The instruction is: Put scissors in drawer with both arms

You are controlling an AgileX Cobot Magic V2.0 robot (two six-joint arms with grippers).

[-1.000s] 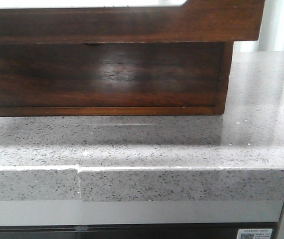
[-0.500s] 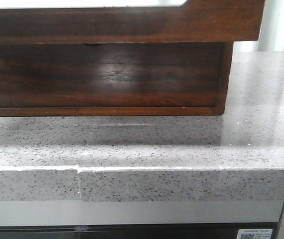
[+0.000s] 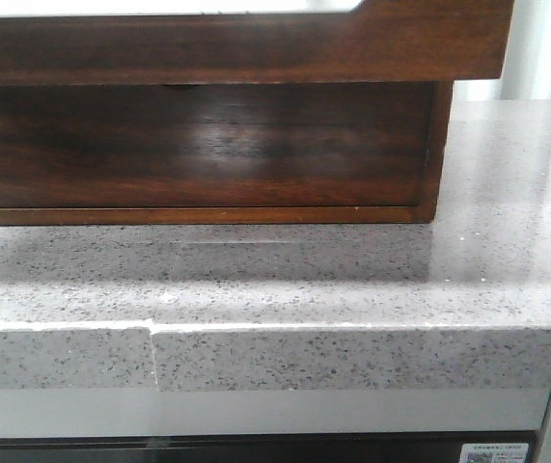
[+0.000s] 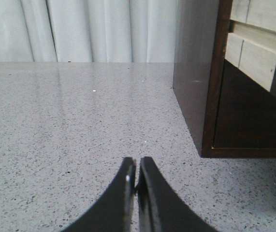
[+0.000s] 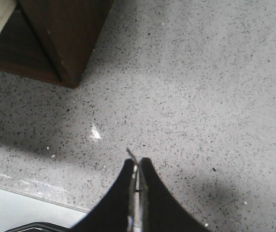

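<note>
Nothing you can see from the front has shifted over the last second: the drawer [image 3: 236, 43] juts out of the dark wooden cabinet [image 3: 198, 145], which stands back from the front edge of the speckled grey bench [image 3: 352, 280]. Your left gripper [image 4: 137, 166] hovers over the bench beside the cabinet's left side, jaws together and empty. Your right gripper [image 5: 136, 166], near the front edge, is clamped on a thin metal blade, apparently the scissors [image 5: 131, 154].
</note>
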